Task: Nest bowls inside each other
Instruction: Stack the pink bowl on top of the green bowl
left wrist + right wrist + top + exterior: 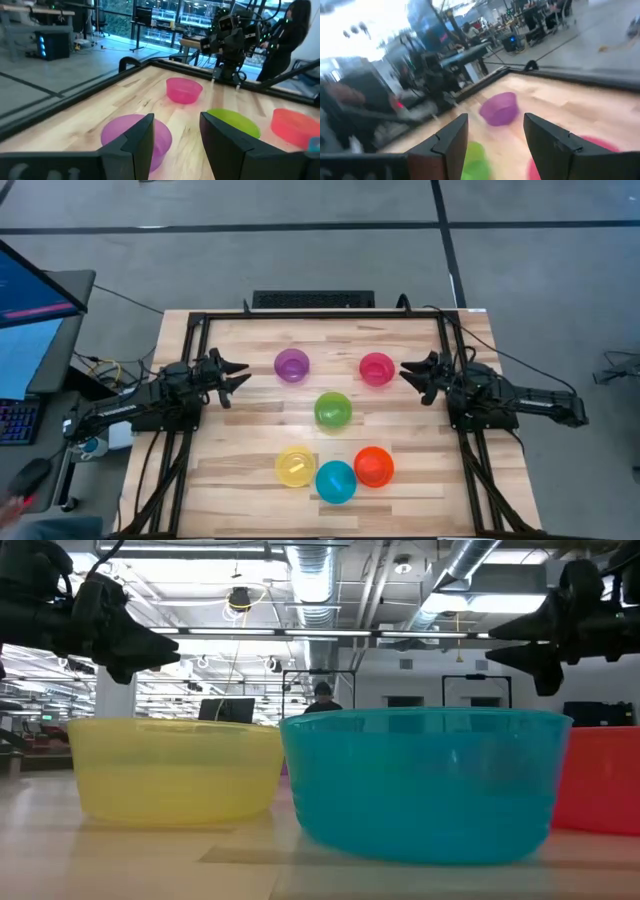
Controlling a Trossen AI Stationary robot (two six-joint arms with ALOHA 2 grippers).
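Observation:
Six bowls stand apart, upright on their bases on the wooden table: purple [292, 364] and pink [377, 368] at the far side, green [333, 410] in the middle, yellow [295, 466], blue [336, 481] and orange-red [373, 466] near the front. My left gripper [238, 374] is open, raised at the table's left, left of the purple bowl [135, 137]. My right gripper [408, 371] is open, raised at the right, right of the pink bowl [597, 150]. Both hold nothing.
A black metal frame [320, 317] runs along the table's far, left and right edges. The three front bowls stand close together. Bare wood lies between the far bowls and the frame. A person [287, 40] stands beyond the table's right side.

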